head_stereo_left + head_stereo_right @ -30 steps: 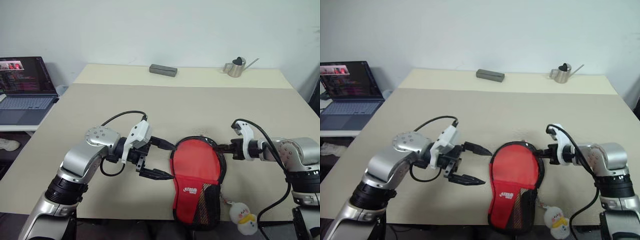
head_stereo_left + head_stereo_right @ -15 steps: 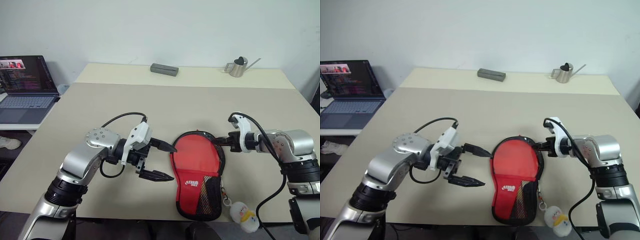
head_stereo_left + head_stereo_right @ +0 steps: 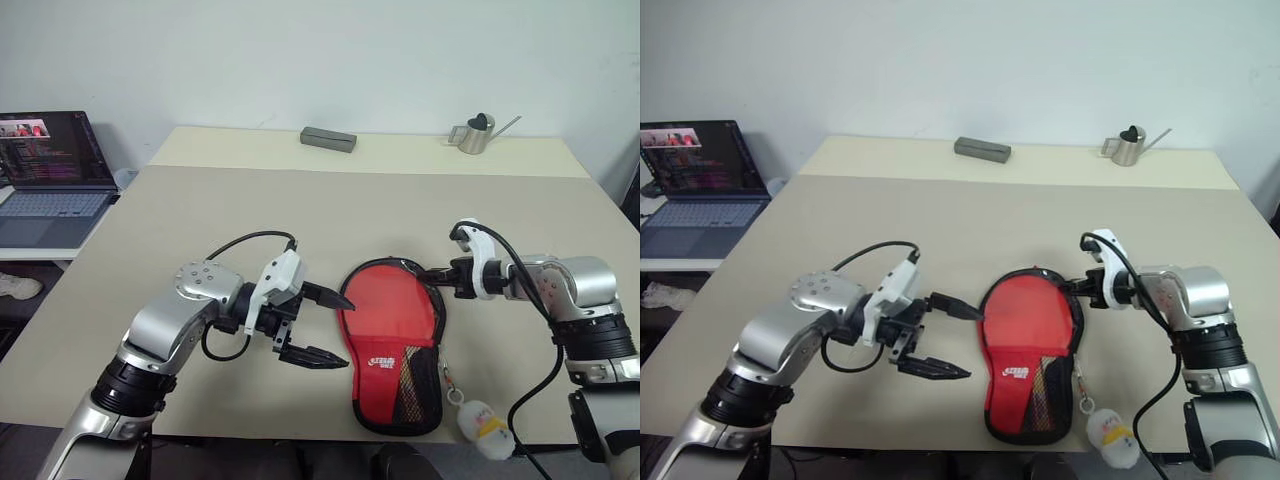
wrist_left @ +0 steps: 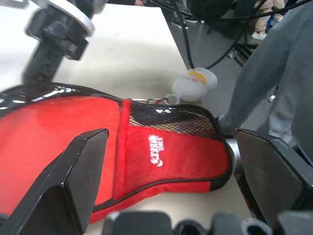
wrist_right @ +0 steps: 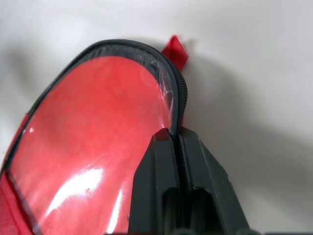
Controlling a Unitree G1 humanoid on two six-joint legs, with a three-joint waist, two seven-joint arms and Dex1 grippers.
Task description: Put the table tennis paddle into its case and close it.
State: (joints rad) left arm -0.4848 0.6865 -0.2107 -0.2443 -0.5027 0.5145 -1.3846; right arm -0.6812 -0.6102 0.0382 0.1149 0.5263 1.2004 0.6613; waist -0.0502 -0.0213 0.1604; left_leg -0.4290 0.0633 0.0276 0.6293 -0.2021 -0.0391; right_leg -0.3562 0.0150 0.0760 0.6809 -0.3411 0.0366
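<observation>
On worktop [image 3: 300, 210]: case [image 3: 392, 345], zip part-run; right pincer [image 3: 432, 276] pinched on its edge; left pincer [image 3: 322, 328] wide, idle.

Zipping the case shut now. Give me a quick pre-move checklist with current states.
1. Right tool shut at the zip edge of the case: ok.
2. Zip pull actually held: cannot tell.
3. Left tool open beside the case, not holding it: not ok if bracing is needed.
4. Paddle inside the case: cannot tell.
5. Plush charm hangs off the table edge, away from both tools: ok.
</observation>
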